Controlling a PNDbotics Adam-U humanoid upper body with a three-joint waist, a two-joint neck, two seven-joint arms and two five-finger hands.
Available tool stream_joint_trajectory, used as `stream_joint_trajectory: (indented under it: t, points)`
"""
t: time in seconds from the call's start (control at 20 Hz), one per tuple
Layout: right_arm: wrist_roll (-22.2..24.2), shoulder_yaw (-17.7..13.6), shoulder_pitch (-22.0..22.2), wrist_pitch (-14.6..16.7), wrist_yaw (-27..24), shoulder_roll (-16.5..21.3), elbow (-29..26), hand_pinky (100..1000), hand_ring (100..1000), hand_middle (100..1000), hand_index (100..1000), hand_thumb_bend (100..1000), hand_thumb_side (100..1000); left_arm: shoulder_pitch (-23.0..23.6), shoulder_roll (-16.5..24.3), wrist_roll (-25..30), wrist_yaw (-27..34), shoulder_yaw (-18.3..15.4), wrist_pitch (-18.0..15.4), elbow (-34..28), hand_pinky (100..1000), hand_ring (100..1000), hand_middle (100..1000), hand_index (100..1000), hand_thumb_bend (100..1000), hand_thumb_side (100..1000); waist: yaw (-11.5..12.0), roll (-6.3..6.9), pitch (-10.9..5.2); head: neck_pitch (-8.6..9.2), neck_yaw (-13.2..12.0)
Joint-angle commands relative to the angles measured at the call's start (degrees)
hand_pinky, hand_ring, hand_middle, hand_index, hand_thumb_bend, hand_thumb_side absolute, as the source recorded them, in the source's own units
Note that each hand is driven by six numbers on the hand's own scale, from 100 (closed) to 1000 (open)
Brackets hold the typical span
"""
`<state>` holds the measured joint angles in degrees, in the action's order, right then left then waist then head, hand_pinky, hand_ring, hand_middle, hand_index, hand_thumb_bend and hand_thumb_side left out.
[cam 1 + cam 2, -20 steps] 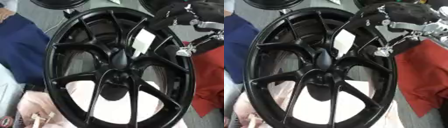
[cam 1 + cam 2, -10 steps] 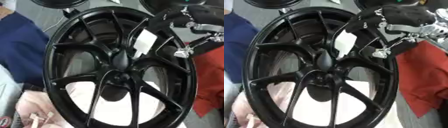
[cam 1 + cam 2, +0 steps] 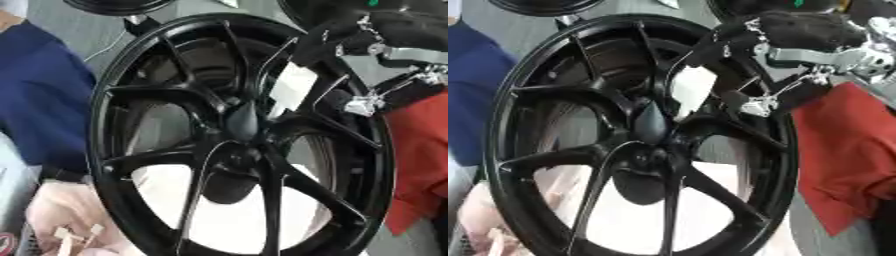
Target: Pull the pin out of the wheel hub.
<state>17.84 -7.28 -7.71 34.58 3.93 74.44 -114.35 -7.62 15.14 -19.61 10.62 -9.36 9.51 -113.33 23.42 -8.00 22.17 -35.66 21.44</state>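
A big black wheel hub point(image 3: 269, 200) with several spokes stands tilted and fills both views. A dark pointed piece point(image 3: 242, 120) sits at its centre where the spokes meet. A white flat tag point(image 3: 291, 89) lies against a spoke just up and right of the centre. My right hand point(image 3: 798, 30), black with silver joints, comes in from the upper right and hangs over the hub's upper right rim, its tip close to the tag. What it touches is hidden among the black spokes. My left hand does not show.
A red cloth point(image 3: 846, 150) lies right of the hub. On the left a person in a blue garment point(image 3: 39, 100) stands close, and a pale pink cloth point(image 3: 61, 215) shows at the lower left by the rim. Another dark wheel point(image 3: 114, 4) sits at the far edge.
My right hand has barely moved and is still over the hub's upper right rim. The hub itself has stayed put.
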Motion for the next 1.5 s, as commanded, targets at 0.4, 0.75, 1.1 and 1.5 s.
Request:
stream_joint_trajectory:
  t: [0.4, 0.75, 1.1, 1.5]
  points:
    - [6.9, -3.8, -0.3, 0.0, -8.3, 2.6, -0.2, 893, 888, 849, 922, 100, 160, -0.4, 1.5, 0.1, -0.4, -0.4, 0.1, -1.3, 646, 527, 470, 696, 667, 406, -0.2, 0.01, -1.65, 2.06, 1.2]
    - [6.3, -4.0, -1.3, 0.3, -10.1, 3.4, -0.2, 899, 898, 854, 919, 100, 172, -0.6, 1.5, 0.4, -0.4, -0.2, 0.1, -1.3, 646, 526, 470, 696, 667, 405, 0.2, -0.08, -1.44, 3.14, 1.8]
    - [8.9, -3.2, -2.1, -0.8, -8.3, 3.3, -0.2, 904, 911, 860, 921, 100, 214, -1.0, 1.3, 0.5, -0.3, -0.1, 0.0, -1.3, 647, 526, 470, 696, 668, 404, 1.5, -0.46, -1.29, 3.67, 3.6]
    - [13.8, -1.6, -2.2, -1.8, -6.3, 2.6, -0.2, 913, 926, 869, 934, 140, 324, -0.8, 1.0, 0.5, -0.3, -0.2, 0.1, -1.3, 648, 525, 470, 696, 669, 403, 2.2, -0.68, -1.41, 4.36, 4.6]
